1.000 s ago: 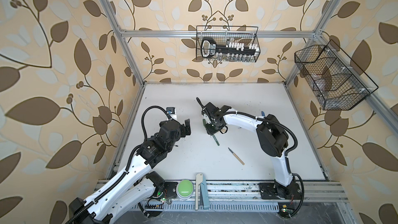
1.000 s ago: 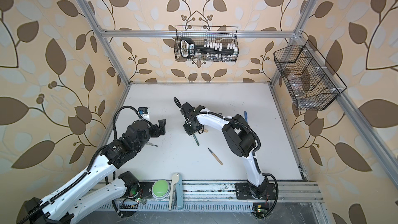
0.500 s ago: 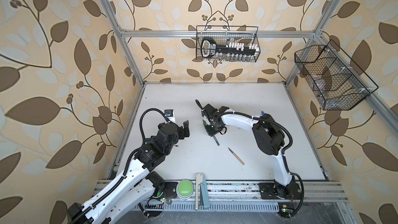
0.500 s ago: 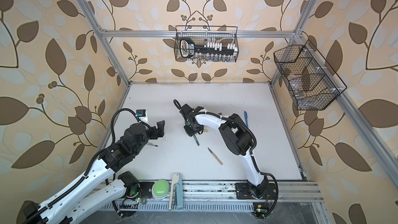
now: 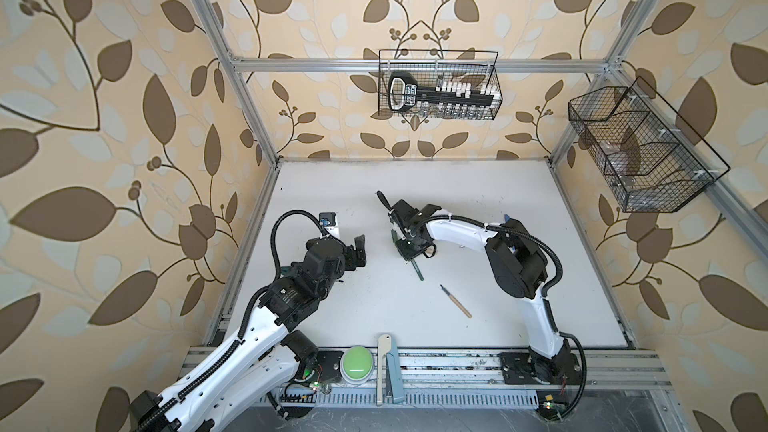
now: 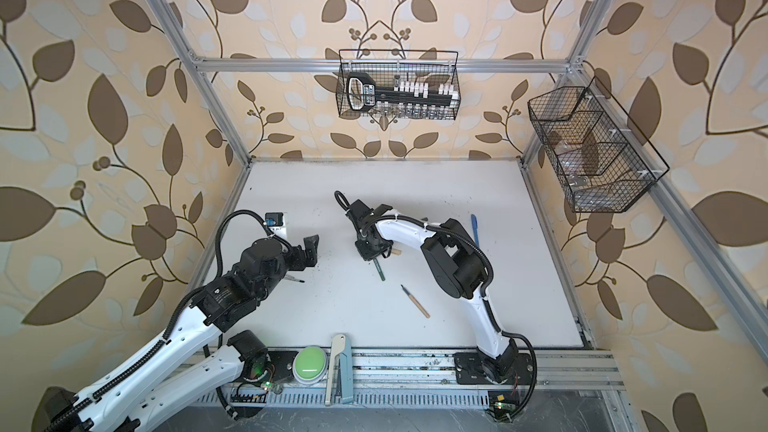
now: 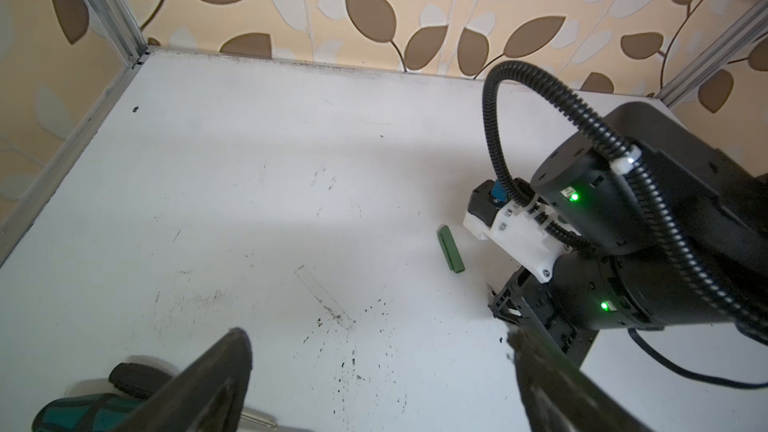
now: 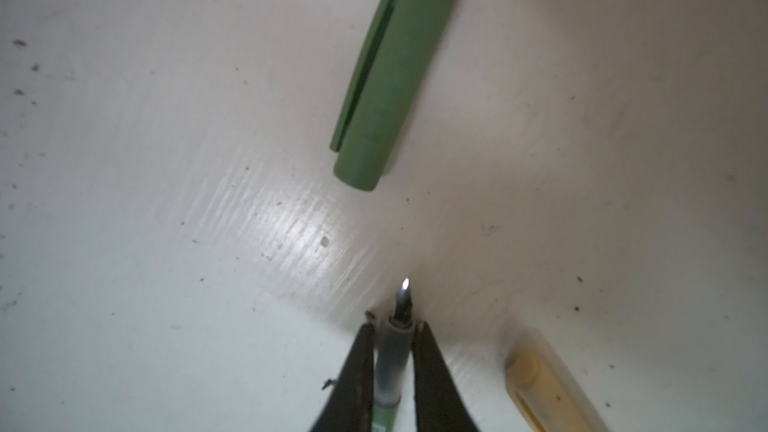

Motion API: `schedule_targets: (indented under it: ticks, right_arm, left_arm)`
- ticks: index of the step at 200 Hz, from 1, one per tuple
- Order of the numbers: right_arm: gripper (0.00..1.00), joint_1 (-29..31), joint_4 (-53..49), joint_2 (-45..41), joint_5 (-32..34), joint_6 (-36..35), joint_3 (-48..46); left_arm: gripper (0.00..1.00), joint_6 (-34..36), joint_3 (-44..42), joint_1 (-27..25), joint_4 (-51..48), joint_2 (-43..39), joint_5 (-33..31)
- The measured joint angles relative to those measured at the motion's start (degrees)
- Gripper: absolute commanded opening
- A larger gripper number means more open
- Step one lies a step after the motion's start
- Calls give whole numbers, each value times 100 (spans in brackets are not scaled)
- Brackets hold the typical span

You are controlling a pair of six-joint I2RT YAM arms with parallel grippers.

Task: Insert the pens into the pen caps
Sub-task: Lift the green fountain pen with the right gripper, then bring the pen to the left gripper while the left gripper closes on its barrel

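Green pen (image 8: 388,367) sits pinched near its nib between the closed fingers of the right gripper (image 8: 392,336) at the middle of the white table (image 5: 478,193), tip aimed at a green cap (image 8: 395,72) lying just ahead; the left gripper (image 7: 376,336) hangs wide and empty.

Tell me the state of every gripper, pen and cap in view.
right gripper: shut on green pen.
green pen: uncapped, gripped near nib.
left gripper: open, empty.
green cap: loose on table.
tan cap: loose on table.
tan pen: uncapped, lying flat.
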Motion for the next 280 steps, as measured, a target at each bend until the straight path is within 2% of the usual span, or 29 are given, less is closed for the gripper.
schedule_targets:
  ticks: [13,61,103,160,213,242,280]
  right_arm:
    - [8,-13,15,0,-66,9,0]
    - [6,-101,313,-48,-378,11,-125]
    - [0,-363,1276,-761,-1073,177,-1211]
    - [0,-732,3602,-2339,-2044,999,-2903]
    - [0,-892,5209,-2529,-2610,1849,-3786]
    - [0,-885,5744,-2562,-2780,2157,-4035]
    - [0,-885,6201,-2820,-2874,2323,-4245]
  left_arm:
    - [99,9,0,0,-4,28,17]
    - [99,15,0,0,-11,197,286]
    - [99,-11,-247,0,240,369,931]
    - [99,-354,-1202,0,1893,1067,2356]
    - [99,-706,-1355,-2,3541,2184,3250]
    - [88,-925,-1353,-7,4240,2734,3622]
    - [71,-977,-1250,-7,4474,3185,3928]
